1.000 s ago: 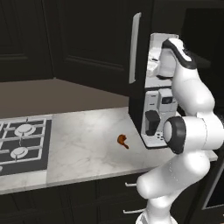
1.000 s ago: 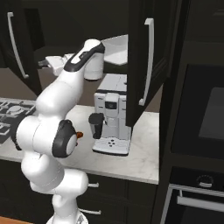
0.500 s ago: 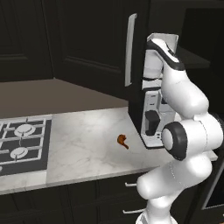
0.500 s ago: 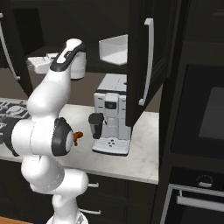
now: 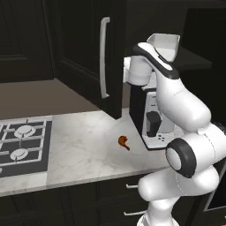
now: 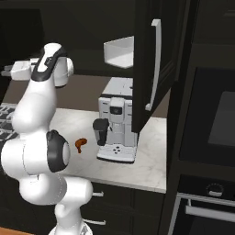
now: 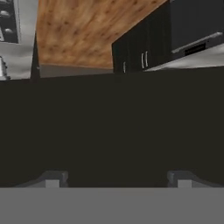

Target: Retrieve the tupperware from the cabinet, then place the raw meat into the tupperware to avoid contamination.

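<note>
The white tupperware [image 5: 164,46] [image 6: 120,51] stands on the dark shelf of the open cabinet [image 5: 88,53], above the coffee machine. The raw meat [image 5: 124,142] [image 6: 81,144] lies on the marble counter left of the machine. My gripper [image 6: 5,72] [image 7: 117,179] reaches left, well away from the tupperware, against the inner side of the cabinet's left door [image 5: 103,57], which hides it in the left base view. Its fingertips [image 7: 52,179] stand wide apart with nothing between them and a dark flat face close ahead.
A coffee machine [image 5: 154,123] [image 6: 117,124] stands on the counter [image 5: 88,145] under the shelf. The gas hob [image 5: 22,145] is at the left. The right cabinet door [image 6: 153,64] hangs open. A wall oven [image 6: 215,119] fills the right side.
My hand has swung left, away from the shelf. The left cabinet door has opened wider with it. Tupperware and meat have not moved.
</note>
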Controlling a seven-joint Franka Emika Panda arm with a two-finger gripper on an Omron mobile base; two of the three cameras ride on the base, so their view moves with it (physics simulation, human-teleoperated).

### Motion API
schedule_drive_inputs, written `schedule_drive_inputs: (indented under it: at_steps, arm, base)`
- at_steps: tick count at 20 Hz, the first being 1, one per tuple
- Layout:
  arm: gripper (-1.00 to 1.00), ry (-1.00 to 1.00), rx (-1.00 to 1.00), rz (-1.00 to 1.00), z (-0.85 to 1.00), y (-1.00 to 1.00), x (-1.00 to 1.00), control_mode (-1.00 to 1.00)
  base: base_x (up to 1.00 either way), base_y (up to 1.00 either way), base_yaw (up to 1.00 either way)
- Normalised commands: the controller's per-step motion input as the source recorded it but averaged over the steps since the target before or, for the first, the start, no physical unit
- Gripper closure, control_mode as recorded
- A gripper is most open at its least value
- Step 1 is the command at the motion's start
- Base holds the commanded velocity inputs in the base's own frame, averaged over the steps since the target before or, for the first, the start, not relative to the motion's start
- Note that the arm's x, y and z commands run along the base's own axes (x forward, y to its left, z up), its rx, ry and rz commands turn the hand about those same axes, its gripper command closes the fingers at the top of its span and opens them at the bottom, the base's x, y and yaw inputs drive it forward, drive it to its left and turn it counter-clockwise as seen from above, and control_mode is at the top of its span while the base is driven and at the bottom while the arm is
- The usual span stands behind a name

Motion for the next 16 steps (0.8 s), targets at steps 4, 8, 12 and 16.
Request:
schedule_drive_inputs:
  at_steps: [4,8,12,16]
  arm:
    - [-1.0,-0.01,-0.04,-0.22,-0.13,0.67,0.13,-1.0]
    - [-1.0,0.0,-0.1,-0.22,-0.12,0.6,0.18,-1.0]
    - [-1.0,0.0,-0.12,-0.24,-0.14,0.53,0.22,-1.0]
    - [-1.0,0.02,-0.14,-0.22,-0.2,0.39,0.18,-1.0]
  base:
    - [0.0,0.0,0.0]
    - [0.0,0.0,0.0]
    - [0.0,0.0,0.0]
    - [0.0,0.0,0.0]
